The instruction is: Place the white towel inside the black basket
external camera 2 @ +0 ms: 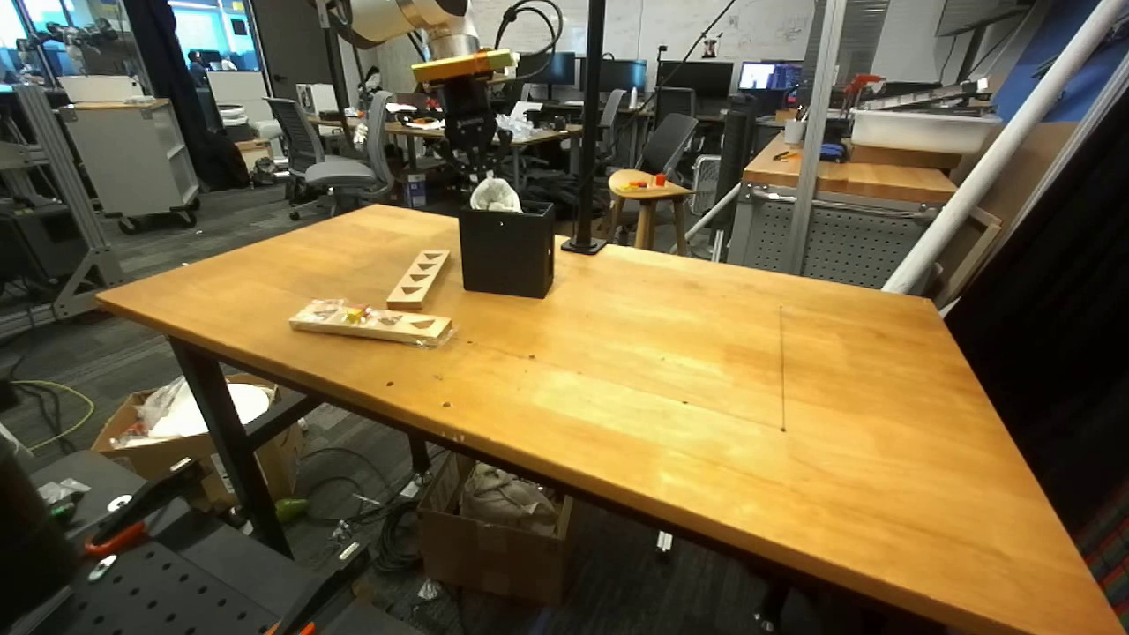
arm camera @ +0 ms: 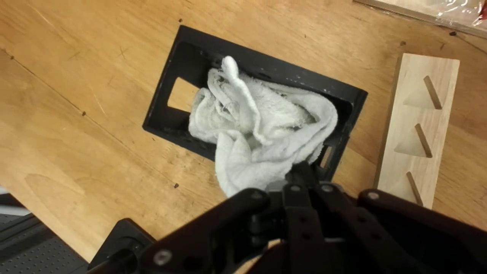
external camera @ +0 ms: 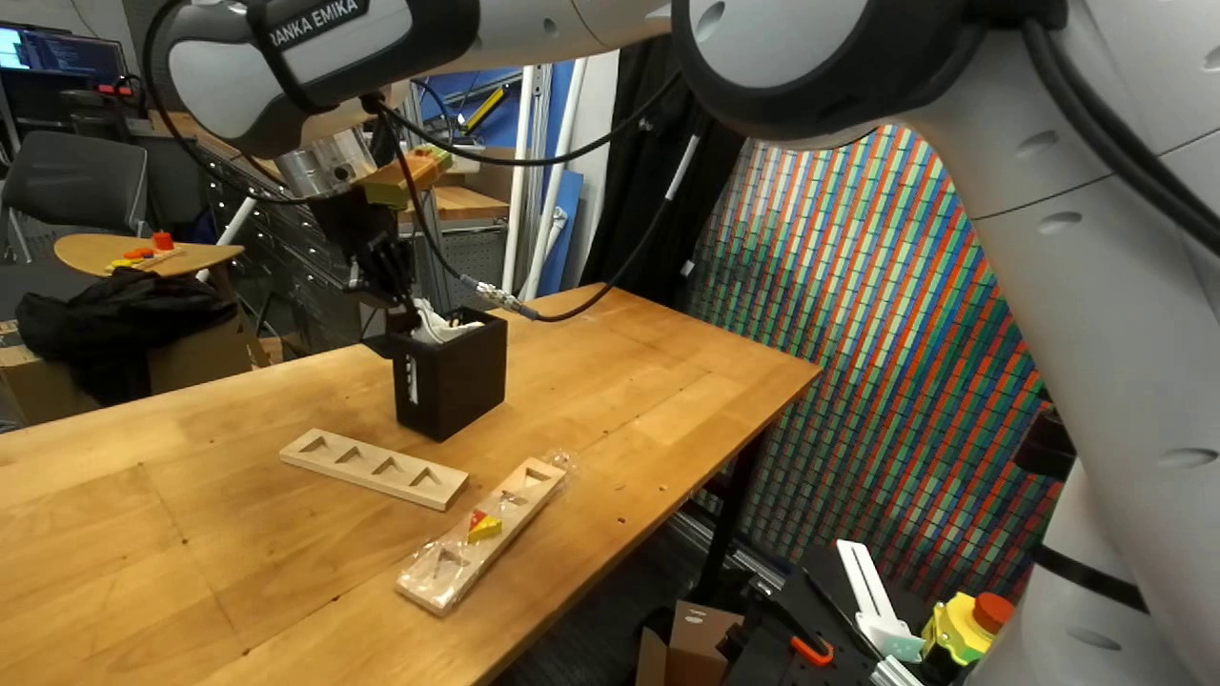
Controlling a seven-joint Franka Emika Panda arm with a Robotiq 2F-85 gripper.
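We see the end effector pinching the white towel, bunched in the black basket (partly poking out).

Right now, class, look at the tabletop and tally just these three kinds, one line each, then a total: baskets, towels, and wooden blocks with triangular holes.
Black basket: 1
White towel: 1
Bare wooden block and plastic-wrapped wooden block: 2
Total: 4
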